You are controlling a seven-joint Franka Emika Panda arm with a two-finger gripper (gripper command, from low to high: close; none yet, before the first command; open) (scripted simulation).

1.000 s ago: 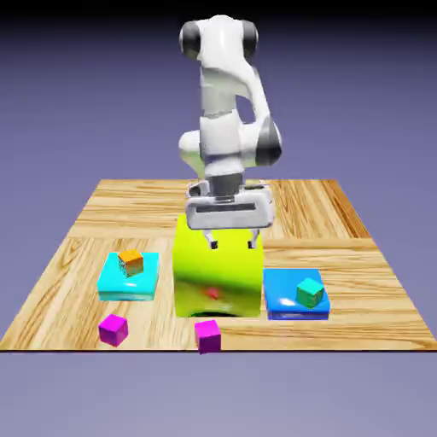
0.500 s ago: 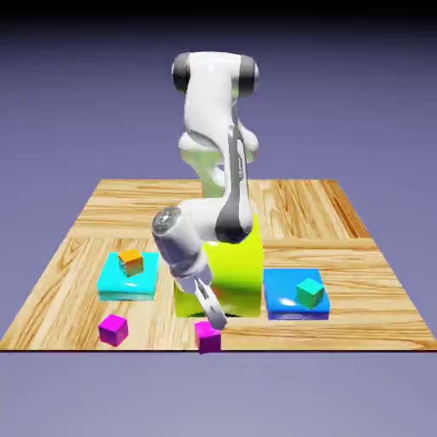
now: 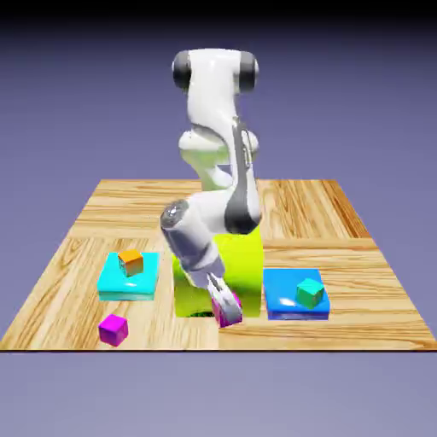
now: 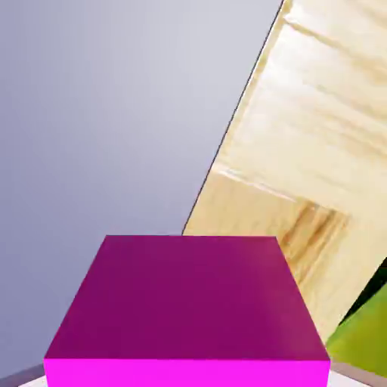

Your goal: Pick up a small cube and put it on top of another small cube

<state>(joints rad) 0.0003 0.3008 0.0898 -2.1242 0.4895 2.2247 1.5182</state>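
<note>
1. This is a simulated robot test scene, a computer-rendered stand-in for a lab bench.
2. The backdrop [image 3: 367, 102] is a plain blue-violet expanse, darkening to black along the top of the exterior view, with a smooth, artificial look.
3. The flat tabletop of pale, streaky-grained wood [image 3: 358, 256] looks like joined panels whose grain runs in different directions; in the hand view, its edge meets the bare backdrop directly.
4. A white, jointed robot arm with dark grey joint caps [image 3: 213, 94] reaches over it.
5. Test-style props in flat, saturated colours lie about: a big yellow-green block [image 3: 243, 265], a glossy cyan slab [image 3: 128, 288], a glossy blue slab [image 3: 286, 294] and small coloured cubes, including an orange one [image 3: 131, 262].
</note>
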